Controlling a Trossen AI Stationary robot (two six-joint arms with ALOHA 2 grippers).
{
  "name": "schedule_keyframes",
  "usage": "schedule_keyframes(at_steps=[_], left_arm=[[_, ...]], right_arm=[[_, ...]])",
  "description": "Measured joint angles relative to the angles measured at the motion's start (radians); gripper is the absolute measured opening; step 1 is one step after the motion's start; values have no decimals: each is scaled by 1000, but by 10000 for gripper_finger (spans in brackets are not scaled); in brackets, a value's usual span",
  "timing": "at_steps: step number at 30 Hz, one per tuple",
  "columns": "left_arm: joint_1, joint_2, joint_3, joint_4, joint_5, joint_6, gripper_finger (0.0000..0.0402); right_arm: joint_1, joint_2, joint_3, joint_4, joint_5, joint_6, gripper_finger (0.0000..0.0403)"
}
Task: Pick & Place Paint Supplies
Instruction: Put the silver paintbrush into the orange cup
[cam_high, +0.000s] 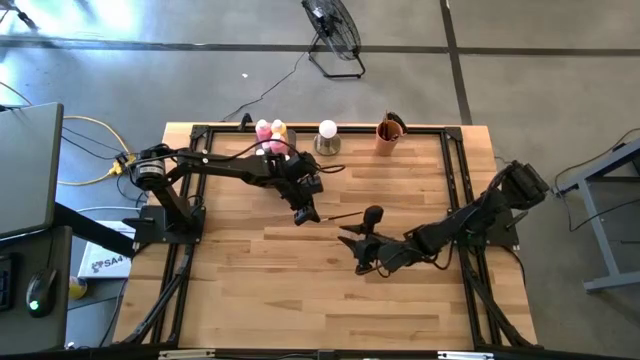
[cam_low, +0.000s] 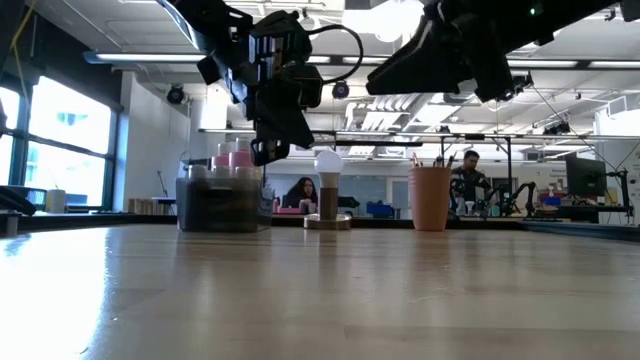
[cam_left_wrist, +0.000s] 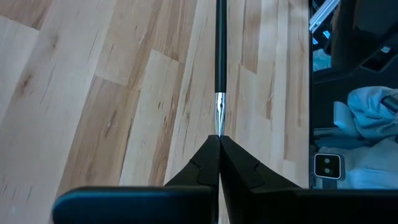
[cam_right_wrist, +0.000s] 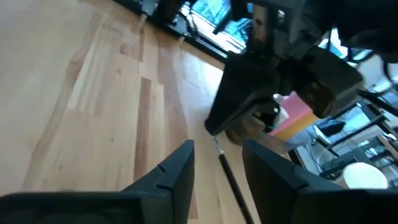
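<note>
A thin dark-handled paintbrush (cam_high: 338, 214) hangs over the middle of the table, held at one end by my shut left gripper (cam_high: 303, 215). Its handle (cam_left_wrist: 220, 50) runs toward the table's right. There it comes close to my open right gripper (cam_right_wrist: 217, 149), whose fingers stand near the handle (cam_right_wrist: 231, 180) without visibly touching it. At the far edge, pink and yellow paint bottles (cam_high: 270, 130) stand in a grey tray (cam_low: 222, 205). My left gripper pinches the brush's bristle tip (cam_left_wrist: 219, 129), just past the silver ferrule, between its two fingertips. The fingers slant down from the table's left, and the brush sticks out ahead in line with them. It is lifted clear of the wood.
A white ball on a metal base (cam_high: 327, 131) and an orange cup (cam_high: 388, 135) stand along the far edge, right of the tray. Black rails (cam_high: 455, 170) frame the tabletop. Bare wood (cam_high: 300, 290) lies toward the near edge.
</note>
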Motion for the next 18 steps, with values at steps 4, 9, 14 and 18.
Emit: schedule_keyframes(at_steps=[4, 9, 14, 18], left_arm=[[0, 0, 0, 0, 0, -7, 0], [0, 0, 0, 0, 0, -7, 0], [0, 0, 0, 0, -1, -7, 0], [0, 0, 0, 0, 0, -7, 0]], right_arm=[[-23, 0, 0, -1, -40, -13, 137], [-51, 16, 0, 9, -94, -14, 139], [-67, 102, 12, 19, -99, -21, 139], [-70, 159, 53, 23, -23, -50, 139]])
